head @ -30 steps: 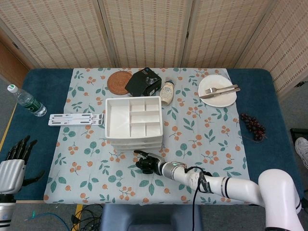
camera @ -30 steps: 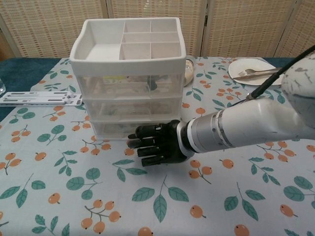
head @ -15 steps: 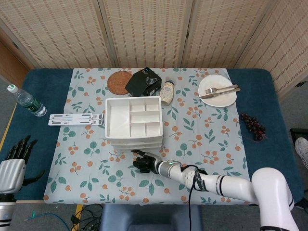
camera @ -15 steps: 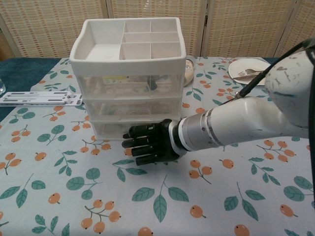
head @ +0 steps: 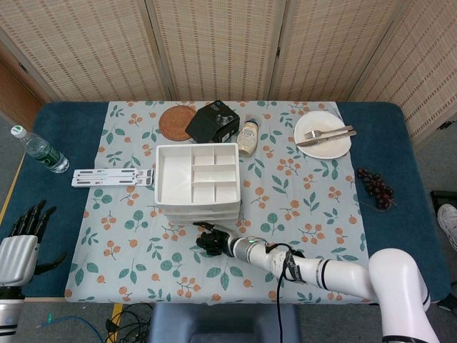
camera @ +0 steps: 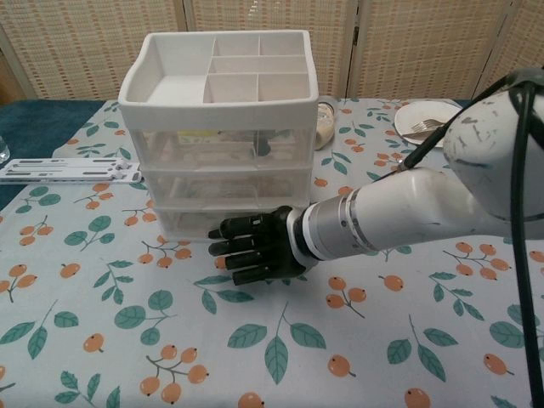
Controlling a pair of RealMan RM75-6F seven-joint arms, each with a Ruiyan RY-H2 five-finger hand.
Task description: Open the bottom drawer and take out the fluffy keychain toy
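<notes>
Early stage: bottom drawer (camera: 223, 223) of the white plastic three-drawer organizer (head: 196, 180) looks unopened, nothing taken out. Fluffy keychain toy not visible; can't tell if it's inside. Black right hand (camera: 255, 248), centre of chest view, sits low over the floral-cloth counter (camera: 102, 323) right at the drawer front, palm sideways, fingers (camera: 229, 252) partly curled toward the left of frame, holding nothing; contact with drawer unclear. Left hand (head: 23, 232), lower left of head view, idle, fingers spread, empty.
</notes>
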